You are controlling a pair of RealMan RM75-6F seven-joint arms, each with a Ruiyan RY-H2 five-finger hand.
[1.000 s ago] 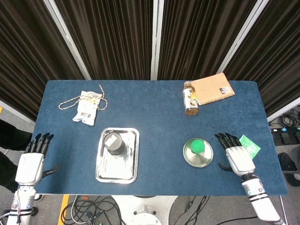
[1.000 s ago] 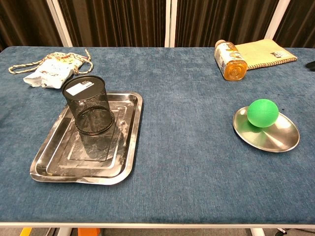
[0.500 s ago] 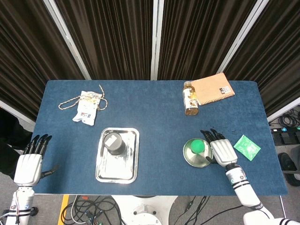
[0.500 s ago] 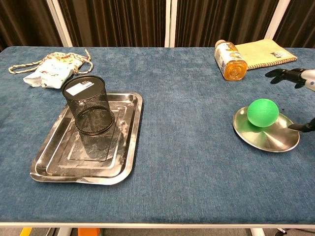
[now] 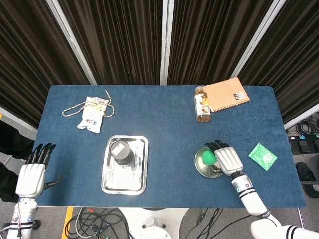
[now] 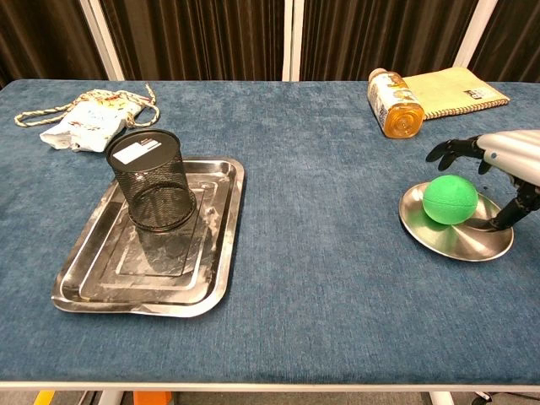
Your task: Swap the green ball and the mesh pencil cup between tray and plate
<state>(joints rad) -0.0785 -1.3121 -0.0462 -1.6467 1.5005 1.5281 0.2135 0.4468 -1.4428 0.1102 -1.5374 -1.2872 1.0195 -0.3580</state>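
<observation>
We start with the green ball, which sits on the round metal plate, a little toward the plate's far side. It looks smooth and light, so we judge it likely to roll or squirt out if pinched off-centre; the safest hold seems to be a wrap across its widest part from above and from the right.

The right hand hangs over the plate's right half with its fingers spread apart and arched above the ball, thumb reaching down near the plate's right rim; it holds nothing, and we cannot tell whether any finger touches the ball.

The mesh pencil cup stands mouth-down on the far half of the tray, well left of the plate. We expect it to be stiff and light, easy to grasp around its wall, though its open mesh may snag fingertips.

The left hand, fingers straight and apart, waits above the table's left edge, far left of the plate.

Between plate and tray lies a broad strip of bare blue table covering. Beyond the plate lie a bottle and notebook; a green packet lies right of it. The plate is near the table's front edge.
</observation>
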